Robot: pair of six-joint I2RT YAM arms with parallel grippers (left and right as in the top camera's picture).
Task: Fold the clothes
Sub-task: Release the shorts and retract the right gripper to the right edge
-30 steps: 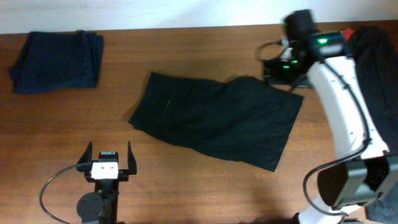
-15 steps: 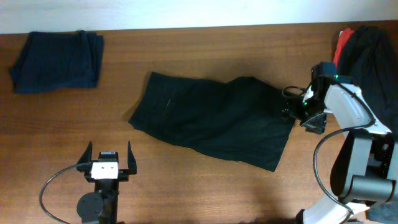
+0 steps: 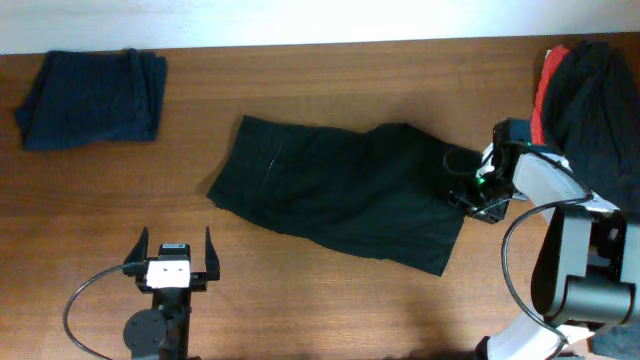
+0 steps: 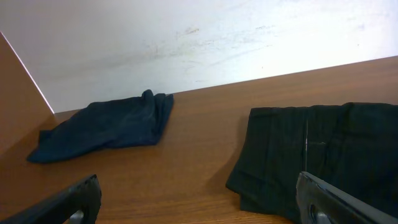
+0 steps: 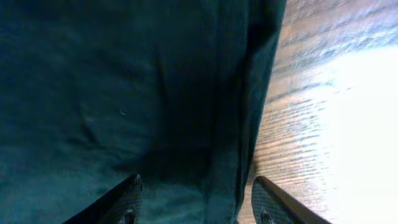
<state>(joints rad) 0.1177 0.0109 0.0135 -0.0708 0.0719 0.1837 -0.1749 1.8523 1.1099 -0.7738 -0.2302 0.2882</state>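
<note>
Black shorts-like clothes (image 3: 340, 190) lie spread flat in the middle of the table; they also show in the left wrist view (image 4: 323, 155) and fill the right wrist view (image 5: 124, 99). A folded navy blue garment (image 3: 92, 98) lies at the far left, also in the left wrist view (image 4: 102, 124). A pile of black (image 3: 600, 90) and red (image 3: 545, 80) clothes sits at the far right. My right gripper (image 3: 462, 180) is half shut and closing, low over the shorts' right edge (image 5: 261, 112), one finger on each side of it (image 5: 196, 208). My left gripper (image 3: 170, 258) is open and empty near the front edge (image 4: 196, 205).
The wooden table (image 3: 330, 80) ends at a white wall at the back. A cable loops from the left arm's base (image 3: 75, 300). The right arm's body (image 3: 575, 280) stands at the front right.
My right arm has swung from the shorts' far right corner down to their right edge and dropped low over it. The shorts' right side has not shifted. The left arm has not moved.
</note>
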